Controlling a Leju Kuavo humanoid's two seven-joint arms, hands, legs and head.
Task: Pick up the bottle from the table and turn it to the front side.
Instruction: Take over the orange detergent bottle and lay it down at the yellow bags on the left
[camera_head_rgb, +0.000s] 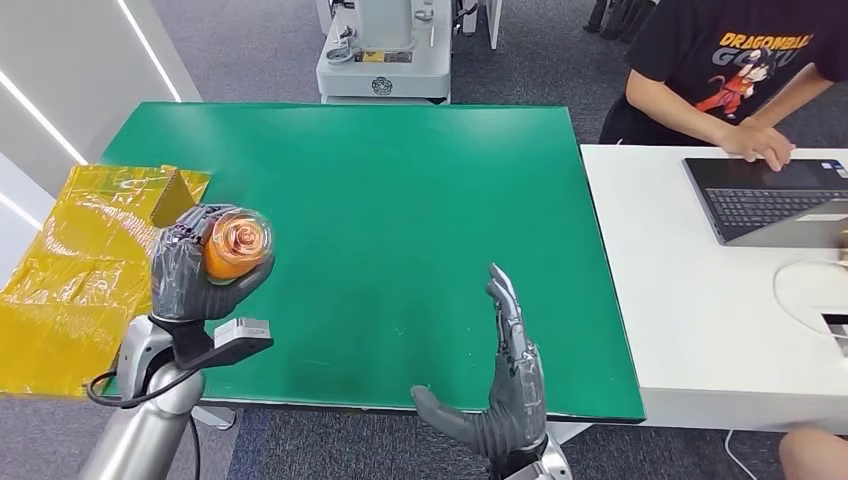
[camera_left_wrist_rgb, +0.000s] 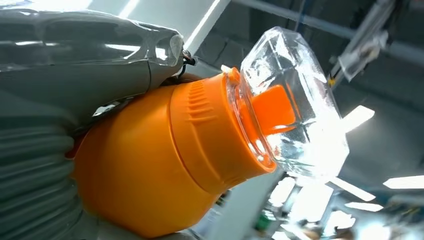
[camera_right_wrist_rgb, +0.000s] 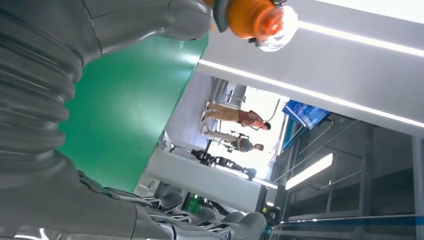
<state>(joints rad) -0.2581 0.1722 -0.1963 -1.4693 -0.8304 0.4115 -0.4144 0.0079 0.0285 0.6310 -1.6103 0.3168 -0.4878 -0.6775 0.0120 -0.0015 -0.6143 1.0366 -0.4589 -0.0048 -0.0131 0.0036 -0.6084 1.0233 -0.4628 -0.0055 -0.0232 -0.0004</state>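
Note:
My left hand (camera_head_rgb: 195, 268) grips an orange bottle (camera_head_rgb: 238, 245) with a clear faceted cap, lifted above the left side of the green table (camera_head_rgb: 400, 190); the cap end points up towards the head camera. Close up in the left wrist view, the orange body (camera_left_wrist_rgb: 150, 165) sits in the grey palm and the clear cap (camera_left_wrist_rgb: 295, 100) sticks out past the fingers. The bottle (camera_right_wrist_rgb: 255, 17) also appears in the right wrist view. My right hand (camera_head_rgb: 505, 390) hovers at the table's near edge, open and flat, fingers pointing away, thumb out, holding nothing.
Cardboard covered in yellow tape lies over the table's left edge beside my left hand. A white desk (camera_head_rgb: 700, 330) adjoins on the right with a laptop (camera_head_rgb: 770, 200); a person in a black shirt (camera_head_rgb: 730, 60) sits there. A white machine base (camera_head_rgb: 385, 60) stands beyond the table.

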